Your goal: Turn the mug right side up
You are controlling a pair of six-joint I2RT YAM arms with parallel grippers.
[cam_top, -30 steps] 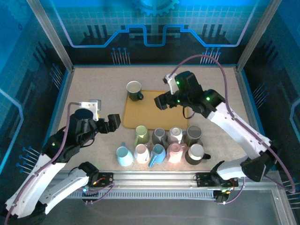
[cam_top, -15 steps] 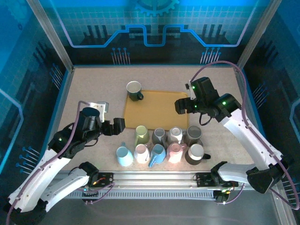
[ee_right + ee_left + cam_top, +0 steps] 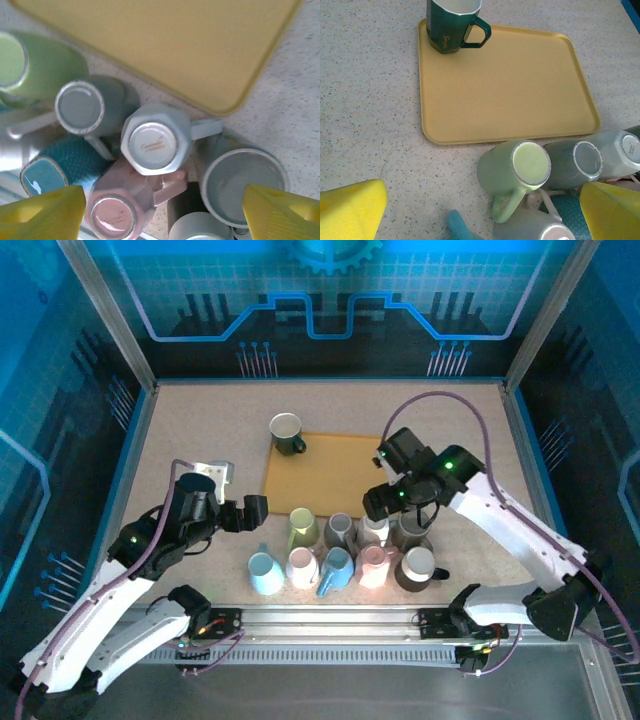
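Speckled tabletop (image 3: 200, 430) lies beneath your right gripper (image 3: 374, 504), whose yellow fingers (image 3: 45, 212) are spread wide and hold nothing. It hangs over the pale octagonal ceramic mug (image 3: 152, 141), which stands upside down among clustered mugs beside the yellow plastic tray (image 3: 165, 45). Your left gripper (image 3: 252, 510), equally wide, hovers near the inverted light green mug (image 3: 520, 167).
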